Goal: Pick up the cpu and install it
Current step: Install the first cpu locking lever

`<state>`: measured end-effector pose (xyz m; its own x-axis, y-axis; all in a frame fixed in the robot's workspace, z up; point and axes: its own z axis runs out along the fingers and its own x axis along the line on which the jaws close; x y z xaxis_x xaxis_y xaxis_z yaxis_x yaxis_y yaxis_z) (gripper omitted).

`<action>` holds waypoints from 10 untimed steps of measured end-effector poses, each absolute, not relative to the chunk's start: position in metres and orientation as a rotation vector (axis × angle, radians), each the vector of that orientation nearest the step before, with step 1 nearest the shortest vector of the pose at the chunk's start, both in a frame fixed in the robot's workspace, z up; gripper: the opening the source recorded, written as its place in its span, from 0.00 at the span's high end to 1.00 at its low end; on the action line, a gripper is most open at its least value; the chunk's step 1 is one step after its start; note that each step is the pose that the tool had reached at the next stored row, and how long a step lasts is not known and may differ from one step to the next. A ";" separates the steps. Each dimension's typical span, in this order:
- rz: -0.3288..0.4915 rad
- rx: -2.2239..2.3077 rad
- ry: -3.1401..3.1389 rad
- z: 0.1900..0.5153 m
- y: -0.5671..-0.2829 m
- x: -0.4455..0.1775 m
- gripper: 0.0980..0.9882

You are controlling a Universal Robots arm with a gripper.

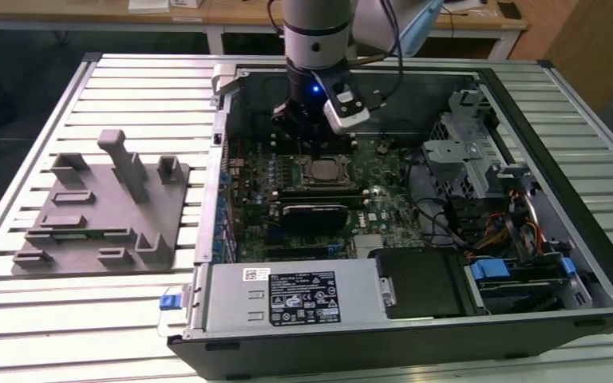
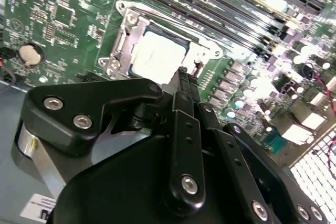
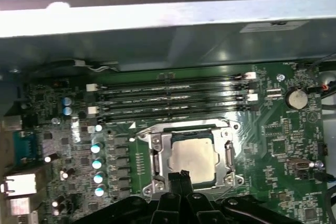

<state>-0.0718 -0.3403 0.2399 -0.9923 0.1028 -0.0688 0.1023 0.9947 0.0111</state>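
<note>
The cpu (image 1: 322, 170) is a silvery square plate lying flat inside the metal-framed socket (image 3: 157, 153) on the green motherboard of an open computer case. Both wrist views show its pale top, cpu (image 3: 194, 156) and cpu (image 2: 157, 56), with the frame around it. My gripper (image 1: 306, 142) hangs just above the socket's far edge, as the exterior view shows it. In both wrist views its black fingertips, gripper (image 3: 181, 176) and gripper (image 2: 184, 74), are pressed together with nothing between them, right at the rim of the socket frame.
A grey fixture (image 1: 99, 211) with upright posts lies on the slatted table at the exterior view's left. Inside the case are a black heatsink block (image 1: 312, 217), the power supply (image 1: 285, 295), a drive cage (image 1: 466, 152) with cables, and memory slots (image 3: 173, 95) beside the socket.
</note>
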 end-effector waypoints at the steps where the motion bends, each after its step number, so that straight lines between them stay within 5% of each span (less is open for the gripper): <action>1: 0.012 0.158 3.068 0.240 -0.340 -0.074 0.99; 10: 0.012 0.158 3.068 0.240 -0.340 -0.092 0.99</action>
